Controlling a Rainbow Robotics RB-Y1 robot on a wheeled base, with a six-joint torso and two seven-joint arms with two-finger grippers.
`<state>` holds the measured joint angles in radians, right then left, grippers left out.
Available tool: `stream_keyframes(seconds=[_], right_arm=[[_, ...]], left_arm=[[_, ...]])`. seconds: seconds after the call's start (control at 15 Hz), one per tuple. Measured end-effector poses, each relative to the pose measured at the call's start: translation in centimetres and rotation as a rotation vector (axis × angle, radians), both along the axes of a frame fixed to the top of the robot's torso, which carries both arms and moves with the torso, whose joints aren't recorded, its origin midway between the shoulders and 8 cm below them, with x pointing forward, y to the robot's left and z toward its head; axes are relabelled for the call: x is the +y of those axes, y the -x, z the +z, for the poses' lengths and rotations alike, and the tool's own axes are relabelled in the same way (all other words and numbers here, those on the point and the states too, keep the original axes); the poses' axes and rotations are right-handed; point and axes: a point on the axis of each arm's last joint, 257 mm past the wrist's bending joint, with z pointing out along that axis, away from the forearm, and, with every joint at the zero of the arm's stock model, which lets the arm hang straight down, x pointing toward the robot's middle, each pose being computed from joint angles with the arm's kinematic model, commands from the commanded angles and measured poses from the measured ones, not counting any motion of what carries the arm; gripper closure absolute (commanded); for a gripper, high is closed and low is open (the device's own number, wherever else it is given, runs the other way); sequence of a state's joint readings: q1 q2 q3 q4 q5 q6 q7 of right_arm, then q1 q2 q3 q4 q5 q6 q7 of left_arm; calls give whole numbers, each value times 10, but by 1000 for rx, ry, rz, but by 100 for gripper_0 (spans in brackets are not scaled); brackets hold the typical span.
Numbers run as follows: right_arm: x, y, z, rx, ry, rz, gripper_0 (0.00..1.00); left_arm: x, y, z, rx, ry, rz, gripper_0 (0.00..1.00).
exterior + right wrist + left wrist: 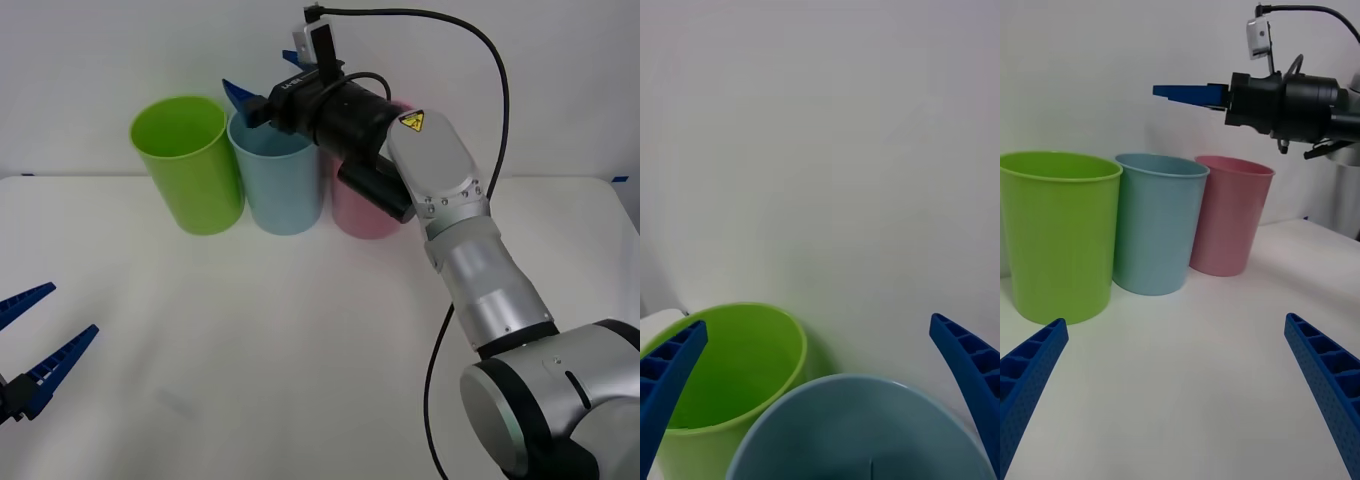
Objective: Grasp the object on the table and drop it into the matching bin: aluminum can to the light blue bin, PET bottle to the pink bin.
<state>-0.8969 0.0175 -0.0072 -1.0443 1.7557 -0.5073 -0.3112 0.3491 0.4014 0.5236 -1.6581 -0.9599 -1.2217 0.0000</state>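
Right pincer (247,103) open above light blue bin (280,185).

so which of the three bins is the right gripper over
The light blue bin, the middle of the three. The right gripper, jaws open, hangs above its rim, with the lime green bin on one side and the pink bin on the other.

White table (300,330), three bins (285,185)

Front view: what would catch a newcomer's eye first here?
The right end effector hangs open above the light blue bin, the middle of three bins at the far side of the table, between a lime green bin and the pink bin. The left end effector waits open at the near left.
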Motion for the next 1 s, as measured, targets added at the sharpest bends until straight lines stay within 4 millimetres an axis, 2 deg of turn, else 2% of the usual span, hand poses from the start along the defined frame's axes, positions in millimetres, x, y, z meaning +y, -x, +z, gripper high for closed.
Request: stream_keyframes(seconds=[0.2, 0.33, 1.0], right_arm=[[-6, 27, -1, -26, -21, 46, 0], [-17, 41, -6, -38, -26, 59, 0], [-105, 110, -59, -33, 9, 55, 0]], left_arm=[[0, 0, 0, 0, 0, 0, 0], [0, 0, 0, 0, 0, 0, 0], [0, 0, 0, 0, 0, 0, 0]])
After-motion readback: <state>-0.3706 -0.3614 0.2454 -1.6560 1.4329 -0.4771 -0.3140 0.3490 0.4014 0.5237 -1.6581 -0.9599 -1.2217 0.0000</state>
